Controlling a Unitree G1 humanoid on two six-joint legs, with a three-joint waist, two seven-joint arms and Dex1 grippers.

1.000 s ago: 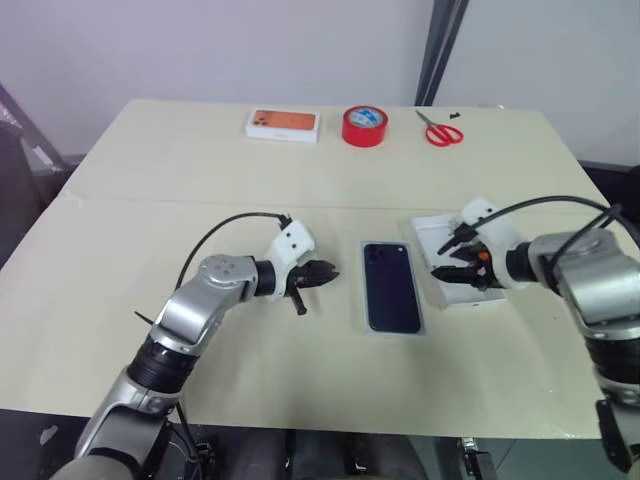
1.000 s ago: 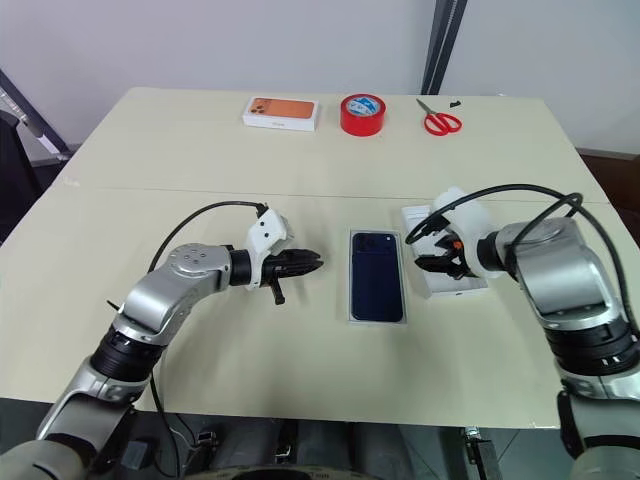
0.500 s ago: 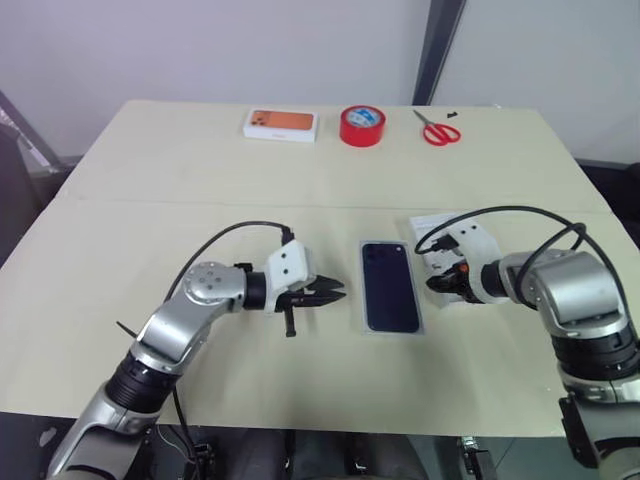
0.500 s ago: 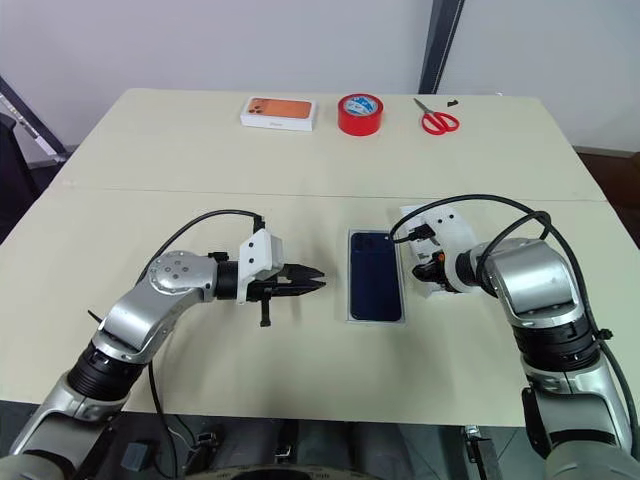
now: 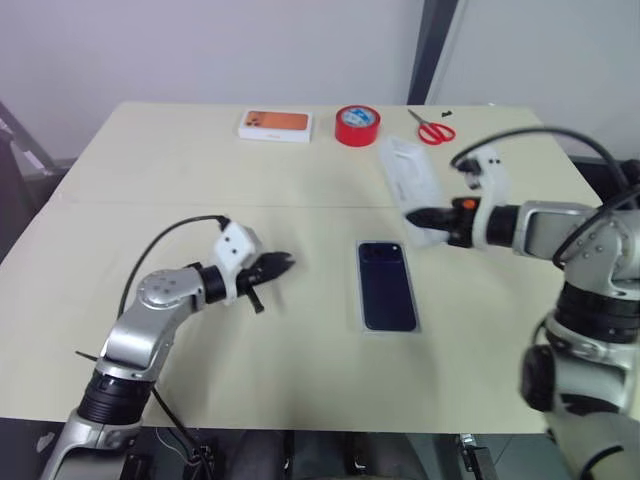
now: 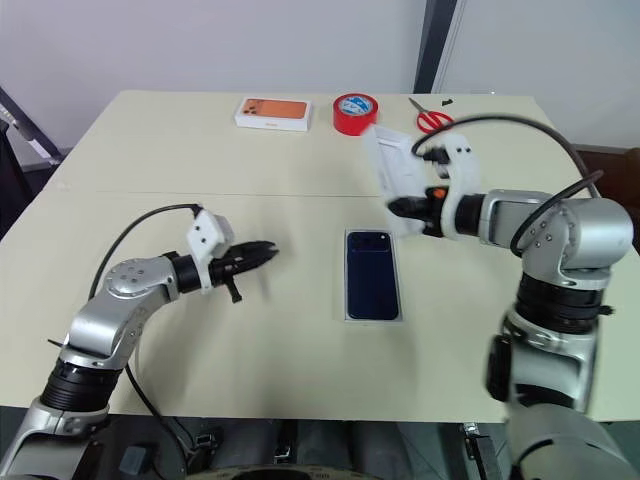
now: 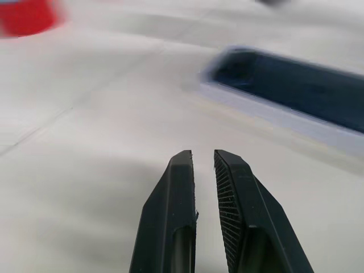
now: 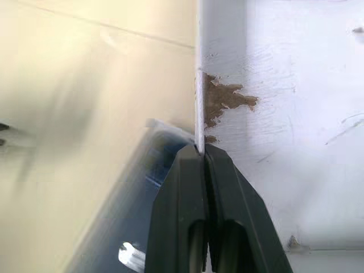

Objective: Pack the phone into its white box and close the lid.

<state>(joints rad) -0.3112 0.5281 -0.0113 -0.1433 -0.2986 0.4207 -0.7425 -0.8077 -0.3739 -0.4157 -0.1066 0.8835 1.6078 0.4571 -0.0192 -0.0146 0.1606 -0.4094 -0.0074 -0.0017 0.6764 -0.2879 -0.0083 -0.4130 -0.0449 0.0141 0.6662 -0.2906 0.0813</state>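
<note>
A: Across the middle of the table (image 5: pixel 150 160), what sits where, biggest thing first?

B: The phone (image 6: pixel 371 286) lies face down in the white box (image 6: pixel 371 319), midway between the side edges and toward the near edge. A second ago the lid (image 6: pixel 390 172) lay flat on the table just right of it; now it hangs tilted in the air, up over the table's right half.

A: Who has it?

B: The right gripper (image 8: pixel 203 149). Its fingers were spread a second ago; now they are pinched tight on the lid's thin rim. So the phone looks packed, and I'd judge only the covering remains.

A: And the other arm?

B: The left gripper (image 7: pixel 203 160) has drawn back toward the left edge, fingers (image 7: pixel 176 187) nearly together with a thin gap, holding nothing.
</note>
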